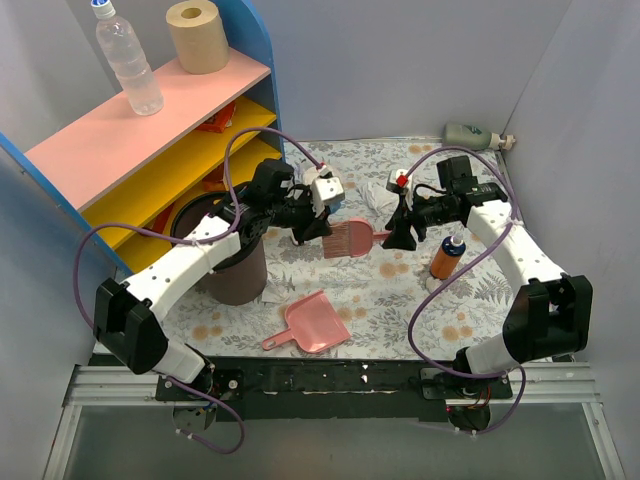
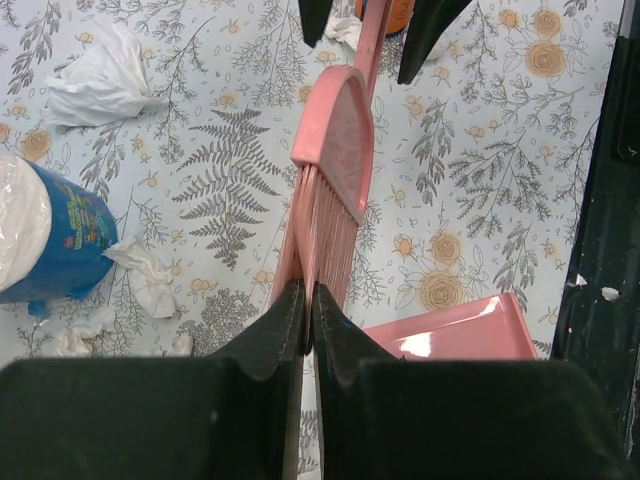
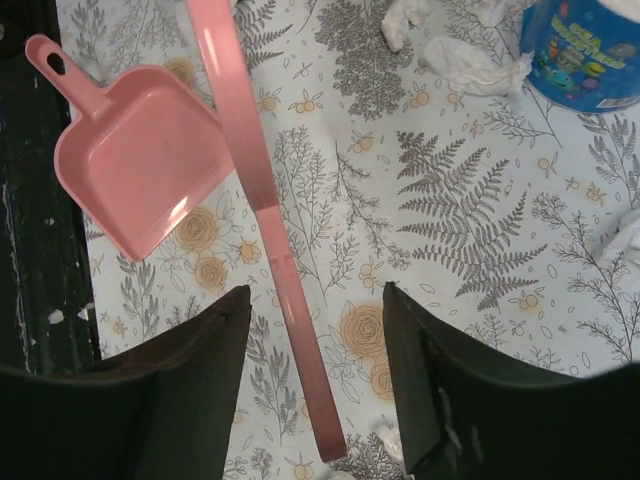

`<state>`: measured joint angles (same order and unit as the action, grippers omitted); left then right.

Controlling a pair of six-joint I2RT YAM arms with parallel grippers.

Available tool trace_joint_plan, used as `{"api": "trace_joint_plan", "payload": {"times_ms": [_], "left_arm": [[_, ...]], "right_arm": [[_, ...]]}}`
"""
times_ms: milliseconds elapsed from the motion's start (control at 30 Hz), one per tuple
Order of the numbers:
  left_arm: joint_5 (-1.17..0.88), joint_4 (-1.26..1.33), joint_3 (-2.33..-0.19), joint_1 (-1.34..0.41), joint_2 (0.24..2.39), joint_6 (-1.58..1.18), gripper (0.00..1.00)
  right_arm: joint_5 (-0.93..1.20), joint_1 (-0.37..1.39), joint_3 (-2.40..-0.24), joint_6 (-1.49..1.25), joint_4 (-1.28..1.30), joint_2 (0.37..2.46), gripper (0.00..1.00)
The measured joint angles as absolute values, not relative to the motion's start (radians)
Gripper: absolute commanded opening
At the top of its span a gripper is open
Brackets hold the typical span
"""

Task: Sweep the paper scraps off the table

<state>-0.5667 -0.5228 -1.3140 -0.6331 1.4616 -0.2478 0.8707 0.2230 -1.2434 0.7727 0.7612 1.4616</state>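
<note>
left end effector is pinched tight on the pink brush at its fine bristles. right end effector gapes wide, straddling the flat, slim handle. crumpled white paper scraps lie on the leaf-printed tabletop beside a blue-wrapped roll.

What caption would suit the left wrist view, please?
Left gripper clamps the pink brush by its bristles; paper scraps and dustpan lie nearby.

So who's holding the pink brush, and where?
The left gripper holds the pink brush, fingers shut on its bristle tips. The right gripper is open around the handle, not gripping.
</note>
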Motion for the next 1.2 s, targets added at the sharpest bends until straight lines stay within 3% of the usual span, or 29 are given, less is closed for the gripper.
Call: {"api": "trace_joint_plan", "payload": {"times_ms": [133, 167, 200, 267, 333, 500, 767, 1000, 1133, 1200], "left_arm": [[-0.566, -0.522, -1.317, -0.633, 1.456, -0.259, 0.00], [-0.566, -0.522, -1.317, -0.633, 1.456, -0.260, 0.00], [-0.566, -0.522, -1.318, -0.633, 1.456, -0.261, 0.00], [-0.561, -0.518, -1.318, -0.633, 1.456, -0.262, 0.28], [-0.553, -0.514, -1.320, -0.629, 1.456, -0.254, 0.51], [-0.588, -0.526, -1.326, -0.634, 1.456, -0.239, 0.58], [-0.664, -0.538, -1.374, -0.639, 1.482, -0.217, 0.55], [-0.727, -0.525, -1.467, -0.642, 1.599, -0.250, 0.35], [-0.755, -0.525, -1.470, -0.644, 1.629, -0.271, 0.10], [-0.765, -0.531, -1.473, -0.645, 1.633, -0.273, 0.02]], "right_arm": [[0.883, 0.223, -1.224, 0.801, 0.779, 1.462, 0.32], [0.886, 0.223, -1.224, 0.807, 0.782, 1.462, 0.20], [0.889, 0.223, -1.224, 0.810, 0.785, 1.462, 0.15], [0.897, 0.223, -1.224, 0.829, 0.796, 1.462, 0.03], [0.901, 0.228, -1.224, 0.845, 0.816, 1.461, 0.01], [0.869, 0.234, -1.249, 0.930, 0.885, 1.461, 0.01], [0.821, 0.275, -1.321, 1.029, 0.957, 1.461, 0.01], [0.815, 0.299, -1.321, 1.013, 0.966, 1.462, 0.01], [0.819, 0.302, -1.337, 0.989, 0.966, 1.465, 0.01], [0.822, 0.302, -1.351, 0.974, 0.964, 1.471, 0.01]]}}
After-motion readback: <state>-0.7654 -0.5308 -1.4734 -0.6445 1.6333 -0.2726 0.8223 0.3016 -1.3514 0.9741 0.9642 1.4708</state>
